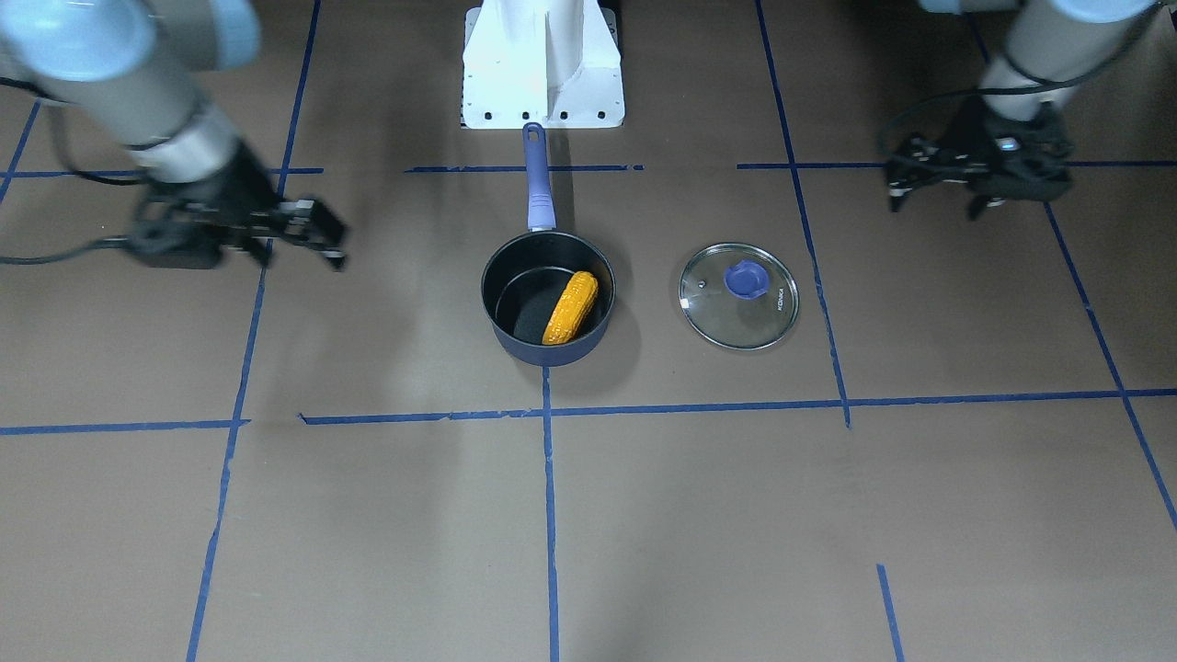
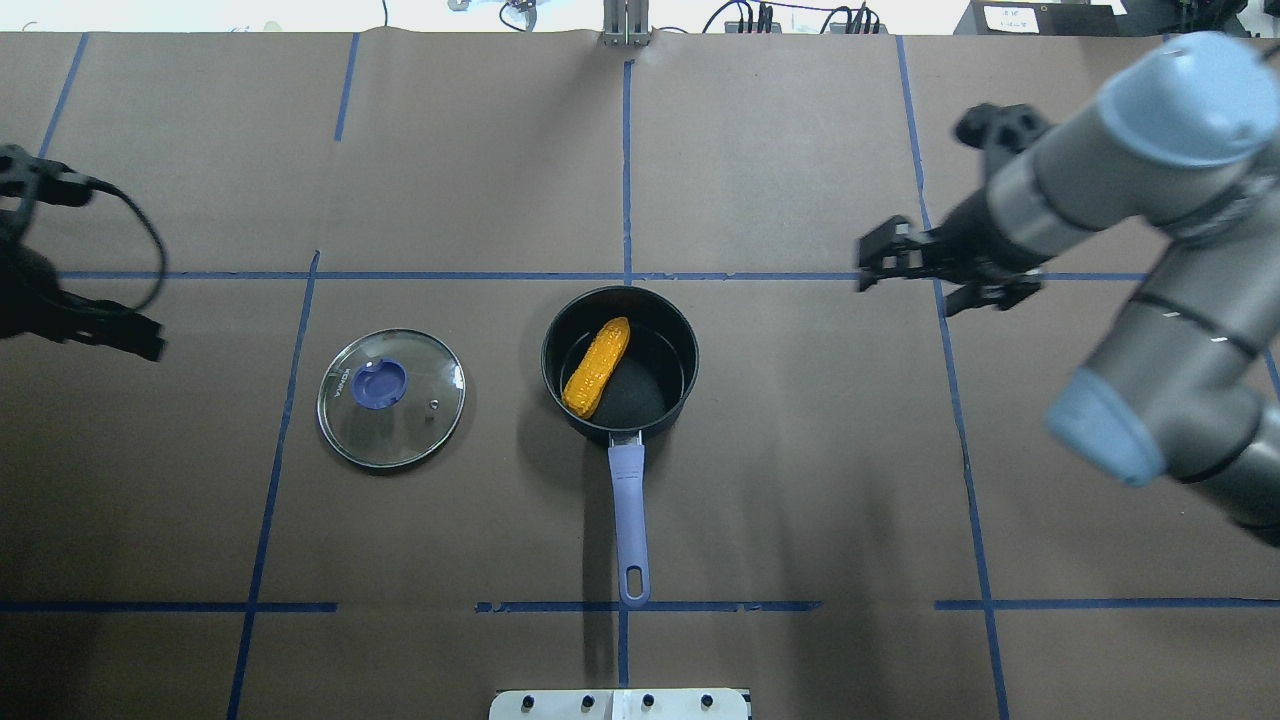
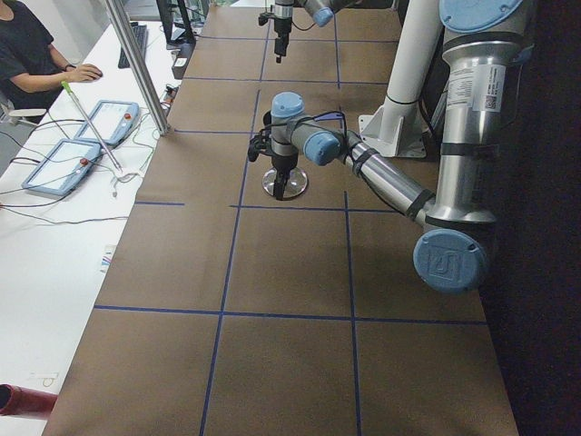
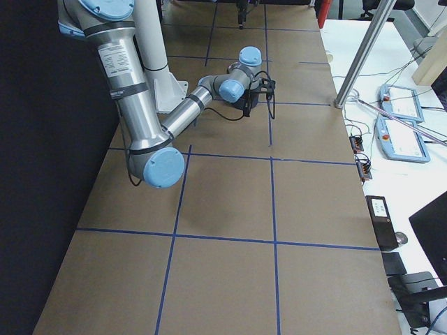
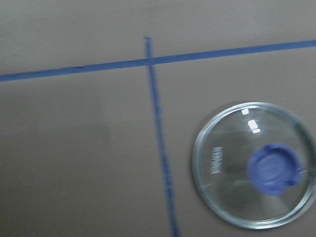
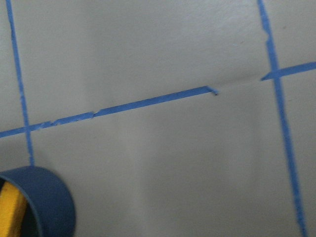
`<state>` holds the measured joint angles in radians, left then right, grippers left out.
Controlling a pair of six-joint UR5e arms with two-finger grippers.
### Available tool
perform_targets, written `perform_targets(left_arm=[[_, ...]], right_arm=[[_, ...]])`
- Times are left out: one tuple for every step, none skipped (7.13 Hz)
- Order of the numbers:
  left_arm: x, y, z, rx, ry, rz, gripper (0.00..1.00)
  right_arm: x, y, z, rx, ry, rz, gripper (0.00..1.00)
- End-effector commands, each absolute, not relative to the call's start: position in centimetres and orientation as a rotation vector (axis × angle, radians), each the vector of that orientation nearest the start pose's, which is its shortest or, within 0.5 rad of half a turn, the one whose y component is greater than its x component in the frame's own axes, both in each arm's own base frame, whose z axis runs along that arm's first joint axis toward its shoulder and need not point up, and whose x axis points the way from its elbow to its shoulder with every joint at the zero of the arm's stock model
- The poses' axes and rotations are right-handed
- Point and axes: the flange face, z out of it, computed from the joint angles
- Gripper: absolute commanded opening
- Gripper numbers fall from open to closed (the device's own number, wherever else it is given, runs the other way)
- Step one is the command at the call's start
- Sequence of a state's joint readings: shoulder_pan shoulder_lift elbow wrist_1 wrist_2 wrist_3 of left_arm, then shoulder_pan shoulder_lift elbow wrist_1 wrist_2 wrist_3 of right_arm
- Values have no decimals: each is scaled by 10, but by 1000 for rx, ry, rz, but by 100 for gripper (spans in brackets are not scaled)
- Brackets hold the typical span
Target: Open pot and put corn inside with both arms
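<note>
The dark navy pot (image 1: 552, 354) stands open at the table's middle, its periwinkle handle (image 1: 539, 188) pointing toward the robot base. The orange-yellow corn (image 1: 571, 307) lies inside it, leaning on the wall; it also shows in the overhead view (image 2: 596, 367). The glass lid (image 1: 736, 320) with its blue knob lies flat on the table on the pot's left-arm side and shows at the lower right of the left wrist view (image 5: 227, 163). My left gripper (image 1: 933, 204) hovers open and empty beyond the lid. My right gripper (image 1: 326, 234) hovers open and empty on the pot's other side; its wrist view shows the pot's rim (image 6: 47, 197).
The table is brown paper with a grid of blue tape lines (image 1: 549, 515). The white base pedestal (image 1: 542, 83) stands just behind the pot's handle. In the side views an operator (image 3: 27, 54) sits at a desk with teach pendants (image 3: 64, 163) beyond the table's far edge.
</note>
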<state>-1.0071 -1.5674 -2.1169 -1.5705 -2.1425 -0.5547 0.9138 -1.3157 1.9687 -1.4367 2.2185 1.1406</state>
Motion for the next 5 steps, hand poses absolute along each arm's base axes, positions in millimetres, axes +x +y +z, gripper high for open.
perform_targets(left_arm=[[76,-456,463,151,663,292,100],[29,-469,487,144,633,315,100],[-9,-481,514,133,645,284,100],[-39,-487,544,119,704,270,100],[-55,-491,562,98,767,237,100]], right_arm=[[-139,-480,410,56,-939,78,100],[-82,-475,455,87,-873,-17,100],[-34,-475,489,82,-806,-117,100],[13,-477,524,89,-783,-209,100],[42,-476,562,83,-777,-248,100]])
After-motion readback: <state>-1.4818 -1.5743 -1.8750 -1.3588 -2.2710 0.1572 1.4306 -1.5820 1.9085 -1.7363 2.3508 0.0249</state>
